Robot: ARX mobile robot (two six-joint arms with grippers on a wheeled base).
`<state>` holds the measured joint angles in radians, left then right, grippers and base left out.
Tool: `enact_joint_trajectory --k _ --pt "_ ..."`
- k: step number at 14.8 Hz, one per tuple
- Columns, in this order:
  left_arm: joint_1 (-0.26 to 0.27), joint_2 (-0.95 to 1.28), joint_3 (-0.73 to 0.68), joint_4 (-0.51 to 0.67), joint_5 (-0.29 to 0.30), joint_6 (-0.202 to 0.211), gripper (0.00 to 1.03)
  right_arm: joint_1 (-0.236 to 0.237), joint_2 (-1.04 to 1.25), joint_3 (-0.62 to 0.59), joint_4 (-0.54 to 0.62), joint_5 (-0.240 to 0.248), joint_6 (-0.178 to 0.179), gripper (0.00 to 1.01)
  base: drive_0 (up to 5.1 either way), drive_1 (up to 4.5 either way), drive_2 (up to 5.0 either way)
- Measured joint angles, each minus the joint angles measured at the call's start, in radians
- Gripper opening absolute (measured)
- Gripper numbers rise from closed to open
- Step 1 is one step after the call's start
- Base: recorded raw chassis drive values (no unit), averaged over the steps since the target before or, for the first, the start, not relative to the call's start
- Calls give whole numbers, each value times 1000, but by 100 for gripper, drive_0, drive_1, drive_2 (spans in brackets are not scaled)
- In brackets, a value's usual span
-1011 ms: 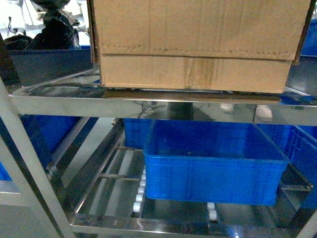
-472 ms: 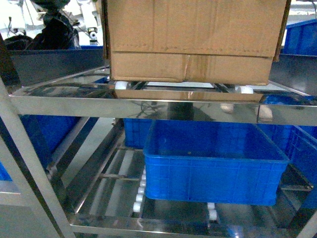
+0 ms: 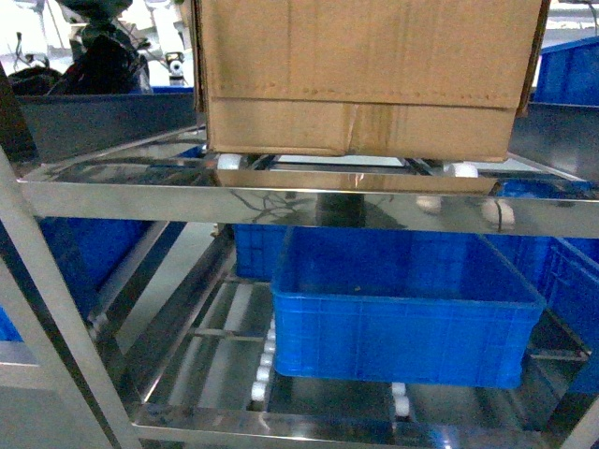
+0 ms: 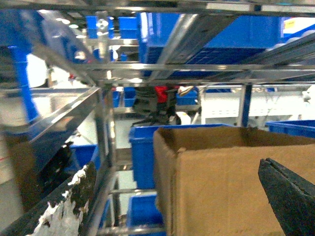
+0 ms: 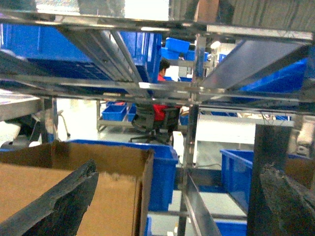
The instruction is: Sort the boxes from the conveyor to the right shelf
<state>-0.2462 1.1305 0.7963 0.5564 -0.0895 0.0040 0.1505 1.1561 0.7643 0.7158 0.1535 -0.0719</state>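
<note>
No readable labels or writing anywhere tbh. One cardboard box (image 3: 365,79) sits up on the top tier of the steel shelf (image 3: 262,201), resting on white rollers (image 3: 228,161), taped seam facing the cam. One blue crate (image 3: 404,309) on the lower tier w/ more behind it. Left gripper (image 4: 187,196) spread wide around the box's left end; right gripper (image 5: 187,196) also wide, one finger against the box's right side.

The cardboard box (image 3: 365,75) runs off the head view's top edge, hiding its rim. Both wrist views crop their fingers (image 4: 288,196) (image 5: 54,206) at the frame edges.
</note>
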Motion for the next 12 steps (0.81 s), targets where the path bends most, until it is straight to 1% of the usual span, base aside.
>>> enact_joint_trajectory --k 1,2,3,4,5,6,7,9,10,11,12 --pt "31 -143 -103 -79 -28 5 98 0 -134 -98 -104 -14 -16 98 0 0 0" --pt "60 -261 -179 -163 -38 5 98 -3 -246 -164 -220 -15 -23 98 0 0 0" --pt "90 -400 -240 -280 -50 9 98 -30 -375 -190 -347 2 -29 98 0 0 0" --pt "94 -435 -240 -273 -54 13 98 -39 -408 -184 -338 8 -30 98 0 0 0" --pt "94 -439 -237 -272 -53 18 98 -38 -410 -181 -338 6 -31 98 0 0 0" --pt "94 -435 -236 -289 -54 23 98 -40 -397 -177 -384 -2 -22 97 0 0 0" --pt "106 -457 -237 -413 -45 14 84 -53 -422 -180 -540 -54 16 83 0 0 0" --pt "119 -482 -288 -405 -38 8 75 -56 -459 -228 -540 -63 32 73 0 0 0" --pt "122 -488 -299 -404 -37 6 73 -60 -467 -239 -536 -67 34 72 0 0 0" --pt "131 -513 -341 -395 -29 4 66 -69 -494 -282 -521 -74 40 64 0 0 0" --pt "147 -549 -398 -367 -14 3 53 -131 -529 -344 -495 -141 50 52 0 0 0"
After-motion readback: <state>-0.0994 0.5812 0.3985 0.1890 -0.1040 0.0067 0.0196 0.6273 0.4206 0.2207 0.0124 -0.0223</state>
